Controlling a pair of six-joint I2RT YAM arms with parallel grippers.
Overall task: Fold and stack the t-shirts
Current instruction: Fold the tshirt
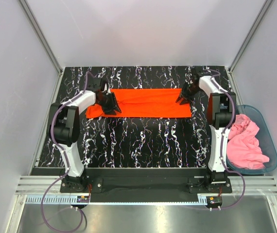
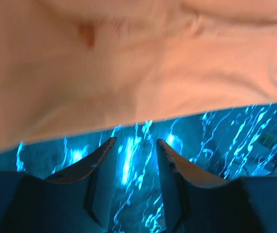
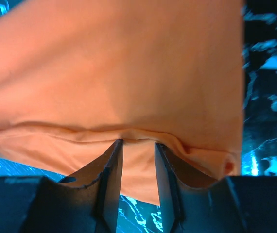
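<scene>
The orange-red t-shirt (image 1: 148,103) is soft, plain cloth, folded into a long flat strip with a few small wrinkles. It lies on the far part of the tabletop (image 1: 143,141), and its long side runs from left to right. Its right end is cut straight, and its left end has a corner that sticks out toward the near side. The tabletop is black and shiny with thin white lines like marble. The left gripper (image 1: 110,103) sits over the left end of the strip. In the left wrist view the left gripper (image 2: 136,141) has its two dark, curved fingers (image 2: 95,158) partly apart. Only the tabletop shows between them, the edge of the cloth lies just past the tips, and the gripper holds nothing. The right gripper (image 1: 183,97) sits at the right end of the strip. In the right wrist view the right gripper (image 3: 138,141) also has its fingers (image 3: 109,160) partly apart. Their tips are right at a soft folded edge of the cloth, which shows flat in the gap, and the gripper is not pinching it. The pink t-shirt (image 1: 245,141) lies in a crumpled, puffy heap in a see-through blue bin (image 1: 272,145) off the right side of the tabletop, well apart from the orange-red one.
</scene>
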